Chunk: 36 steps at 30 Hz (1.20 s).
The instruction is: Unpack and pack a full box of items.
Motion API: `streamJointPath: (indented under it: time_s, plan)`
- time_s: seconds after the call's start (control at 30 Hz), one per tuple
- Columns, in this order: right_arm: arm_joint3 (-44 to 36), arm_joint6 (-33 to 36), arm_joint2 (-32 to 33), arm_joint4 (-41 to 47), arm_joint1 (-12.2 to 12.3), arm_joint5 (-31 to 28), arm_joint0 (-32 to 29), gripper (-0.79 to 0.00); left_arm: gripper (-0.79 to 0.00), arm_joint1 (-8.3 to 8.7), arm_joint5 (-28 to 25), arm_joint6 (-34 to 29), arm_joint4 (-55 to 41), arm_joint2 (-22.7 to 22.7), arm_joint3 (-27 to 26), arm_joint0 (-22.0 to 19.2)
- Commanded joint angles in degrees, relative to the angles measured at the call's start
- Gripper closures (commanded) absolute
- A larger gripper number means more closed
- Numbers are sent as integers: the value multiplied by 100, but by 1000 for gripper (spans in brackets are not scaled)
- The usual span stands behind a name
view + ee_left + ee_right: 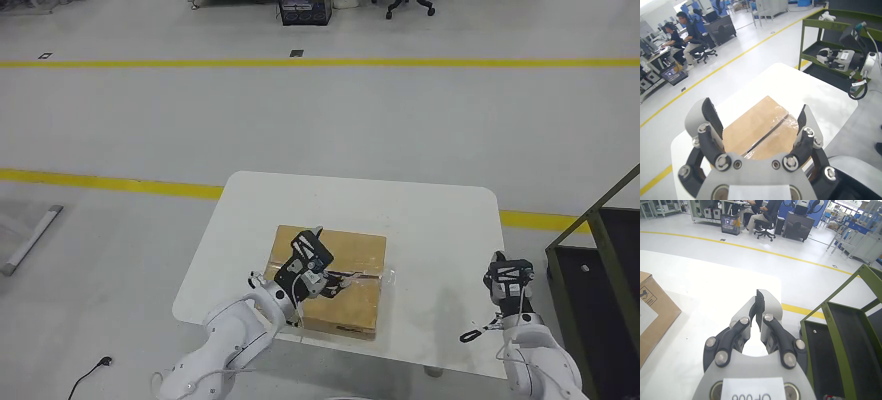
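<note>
We are holding our left gripper (pixel 755 106) spread above the taped box (pixel 360 255), our right gripper (pixel 758 298) pressed together well apart.

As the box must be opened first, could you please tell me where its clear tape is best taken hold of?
Probably at the wrinkled end of the clear tape, at the end of the seam away from the left gripper, where it seems less firmly stuck to the box. That gripper, jaws open above the box, could come from above and pinch there; elsewhere the tape lies flat.
</note>
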Motion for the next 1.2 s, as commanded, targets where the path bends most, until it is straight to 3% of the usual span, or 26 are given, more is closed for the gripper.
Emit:
streamJointPath:
  time_s: [0.0, 0.17, 0.43, 0.57, 0.77, 0.97, 1.17]
  plan:
    - [16, 40, 25, 136, -8, -31, -10, 0, -785, -79, 80, -71, -16, 299, 217, -272]
    - [-9, 70, 67, 177, -18, -46, -9, 0, -785, -255, 318, 46, -521, 649, 705, -640]
    - [-88, 121, 69, 267, -39, -107, -6, 0, -785, -255, 318, 46, -521, 649, 705, -640]
    - [-43, 452, 106, 955, -62, -380, 34, 0, -785, -255, 318, 46, -521, 649, 705, -640]
    - [-21, 510, 83, 854, -59, -530, 88, 0, -785, -293, 416, 304, -598, 651, 649, -598]
    - [-9, 441, 49, 678, -64, -490, 136, 0, -785, -511, 57, -81, -346, 1376, 979, -1237]
    - [-2, 377, 44, 654, -79, -412, 78, 0, -785, -838, 74, -668, -168, 2126, 1531, -1863]
